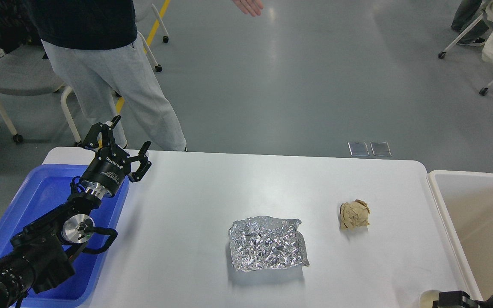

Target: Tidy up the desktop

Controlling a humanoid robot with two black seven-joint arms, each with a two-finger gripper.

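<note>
The white desktop (212, 188) holds a crumpled silver foil sheet (268, 242) near its front middle and a crumpled brown paper ball (354, 214) to the right of it. My left gripper (131, 132) is open and empty, held above the desktop's far left corner, over the far rim of the blue tray (41, 196). Only a small dark end of my right arm (447, 298) shows at the bottom right edge; its fingers cannot be told apart.
A beige bin (477, 222) stands against the desktop's right edge. A person in grey trousers (118, 81) stands just behind the far left corner. Chairs (19, 77) stand at the far left and far right on the grey floor.
</note>
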